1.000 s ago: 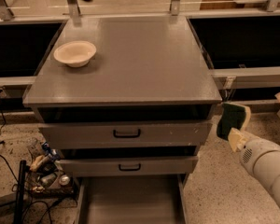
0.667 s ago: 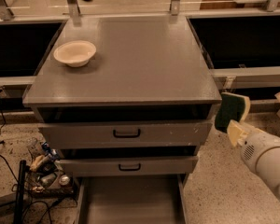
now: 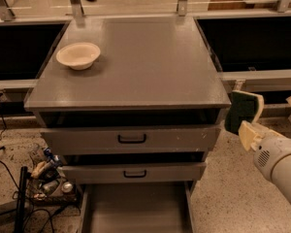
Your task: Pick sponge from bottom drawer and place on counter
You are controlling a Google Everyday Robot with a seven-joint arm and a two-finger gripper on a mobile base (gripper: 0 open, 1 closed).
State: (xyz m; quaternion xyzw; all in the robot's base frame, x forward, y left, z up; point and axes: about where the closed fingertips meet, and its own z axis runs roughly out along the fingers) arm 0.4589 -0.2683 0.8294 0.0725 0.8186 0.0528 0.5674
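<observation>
The counter (image 3: 150,67), a broad matte grey square slab with a thin front edge, carries a round cream bowl (image 3: 78,55) near its left side. Below two black-handled drawers (image 3: 184,139), the bottom drawer (image 3: 136,210) stands open, shallow, flat-floored metal. Right of the cabinet, the cream-fingered gripper (image 3: 247,119) is clamped on the sponge (image 3: 240,111), a dark green rectangular pad held upright beside the counter's front right corner, apparently not touching it.

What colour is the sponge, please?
The sponge is dark green, camera view; the end effector holds it right of the counter.
</observation>
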